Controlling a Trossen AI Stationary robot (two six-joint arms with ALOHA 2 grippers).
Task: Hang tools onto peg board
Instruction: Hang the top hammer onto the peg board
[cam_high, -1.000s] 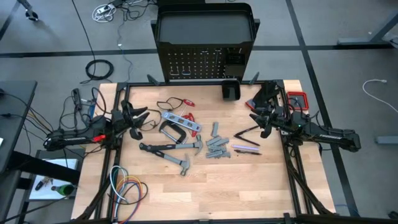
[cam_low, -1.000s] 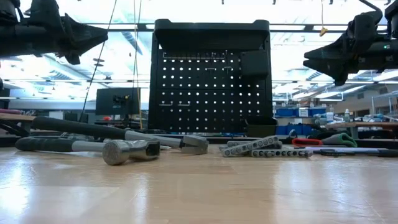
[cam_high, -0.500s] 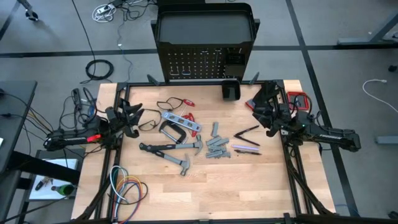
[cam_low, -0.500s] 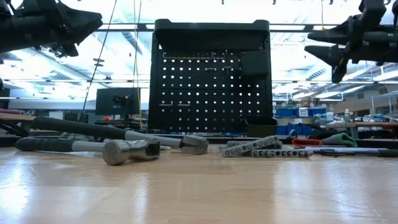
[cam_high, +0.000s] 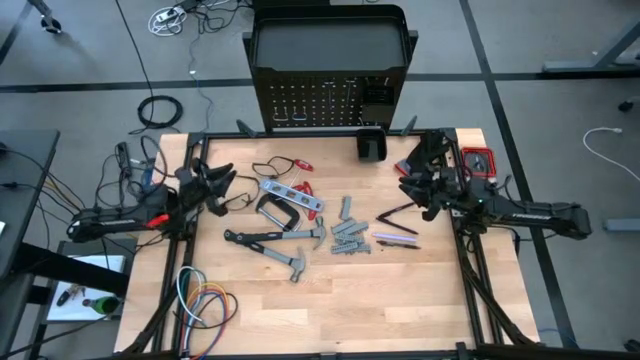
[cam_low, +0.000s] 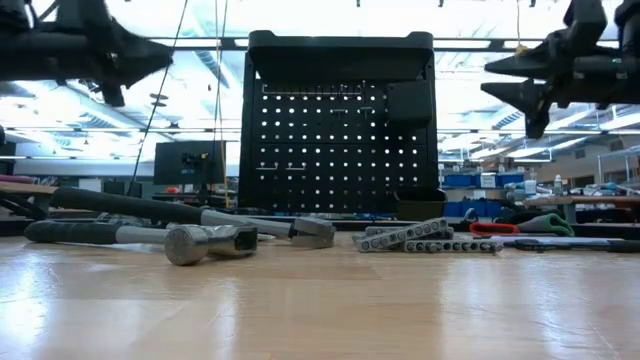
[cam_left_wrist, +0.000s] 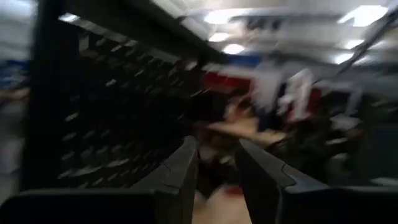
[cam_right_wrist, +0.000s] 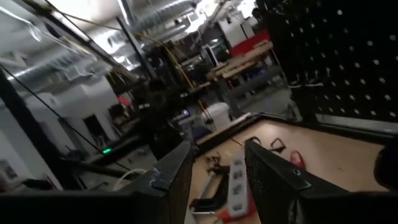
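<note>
Tools (cam_high: 320, 225) lie mid-counter (cam_high: 400, 300), in front of the peg board (cam_low: 340, 140). Left pincer (cam_high: 228, 182) hangs above the counter's left edge, fingers parted narrowly, empty, tools just to its right. Right pincer (cam_high: 408, 186) hangs above the right side, likewise parted, empty, pens (cam_high: 395, 213) just below-left.

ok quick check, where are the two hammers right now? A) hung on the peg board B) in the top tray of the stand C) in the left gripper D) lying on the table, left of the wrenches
D: both hammers lie flat on the wooden table, left of the wrenches; neither gripper holds anything.
</note>
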